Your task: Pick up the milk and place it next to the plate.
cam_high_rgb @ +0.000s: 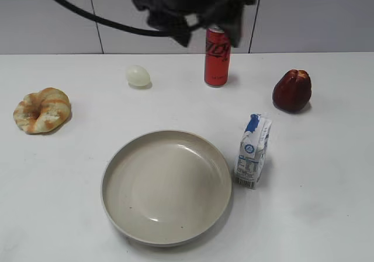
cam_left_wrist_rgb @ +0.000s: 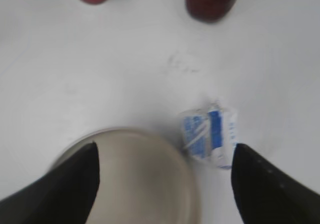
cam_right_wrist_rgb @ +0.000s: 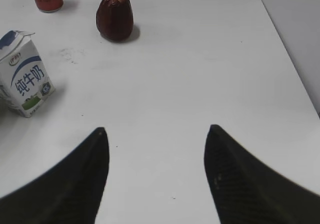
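One milk [cam_high_rgb: 253,151] upright, long axis vertical, just right of one plate [cam_high_rgb: 166,186], one can [cam_high_rgb: 217,57], both hands [cam_left_wrist_rgb: 165,156] [cam_right_wrist_rgb: 156,131] released, empty

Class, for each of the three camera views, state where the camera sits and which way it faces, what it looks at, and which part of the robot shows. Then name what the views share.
Exterior view: raised at the table's near side, slanting down on the plate, milk, can, fruit, egg and bread; a dark arm hangs at the top.
Left wrist view: above the plate's rim, looking down; open left gripper fingers frame the milk.
Right wrist view: low above bare table, facing the fruit; open right gripper empty.
Shared: milk, can and fruit appear in all three.
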You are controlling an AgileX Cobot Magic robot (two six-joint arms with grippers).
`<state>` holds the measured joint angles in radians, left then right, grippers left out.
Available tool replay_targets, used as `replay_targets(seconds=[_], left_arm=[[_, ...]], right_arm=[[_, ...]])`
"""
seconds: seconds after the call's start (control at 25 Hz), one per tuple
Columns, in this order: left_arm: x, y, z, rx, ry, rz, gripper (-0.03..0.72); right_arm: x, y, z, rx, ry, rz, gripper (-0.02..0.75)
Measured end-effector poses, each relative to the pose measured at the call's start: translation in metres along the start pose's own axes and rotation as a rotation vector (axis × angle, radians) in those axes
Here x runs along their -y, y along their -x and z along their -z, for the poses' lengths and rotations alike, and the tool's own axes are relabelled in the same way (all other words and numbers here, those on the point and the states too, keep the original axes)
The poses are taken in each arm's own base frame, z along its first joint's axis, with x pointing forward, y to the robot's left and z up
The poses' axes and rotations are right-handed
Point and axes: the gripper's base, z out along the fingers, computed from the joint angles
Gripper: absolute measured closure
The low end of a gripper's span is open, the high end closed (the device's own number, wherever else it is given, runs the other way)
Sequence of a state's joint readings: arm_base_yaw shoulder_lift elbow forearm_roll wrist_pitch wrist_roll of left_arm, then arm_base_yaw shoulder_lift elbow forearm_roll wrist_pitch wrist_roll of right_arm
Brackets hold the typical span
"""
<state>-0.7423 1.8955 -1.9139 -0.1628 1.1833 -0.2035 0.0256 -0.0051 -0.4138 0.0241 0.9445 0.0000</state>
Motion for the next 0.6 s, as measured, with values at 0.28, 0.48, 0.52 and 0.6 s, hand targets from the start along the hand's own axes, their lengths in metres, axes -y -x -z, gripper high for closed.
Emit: replay_targets(seconds=[0.28,0.48,0.52,0.6], left_arm=[[-0.1,-0.005,0.019,-0.029,0.144,0.108,0.118],[-0.149,-0.053,0.031,-0.13,0.247,0.185,0.127],[-0.156,-0.067,0.035,-0.153,0.27,0.201,0.129],[-0.172,-0.096,0.045,-0.188,0.31,0.247,0.132]], right_arm=[[0.0,0.0,0.0,0.0,0.0,0.0,0.279],[0.0,0.0,0.0,0.0,0.0,0.0,0.279],[0.0,0.0,0.0,0.0,0.0,0.0,0.279],[0.0,0.0,0.0,0.0,0.0,0.0,0.279]])
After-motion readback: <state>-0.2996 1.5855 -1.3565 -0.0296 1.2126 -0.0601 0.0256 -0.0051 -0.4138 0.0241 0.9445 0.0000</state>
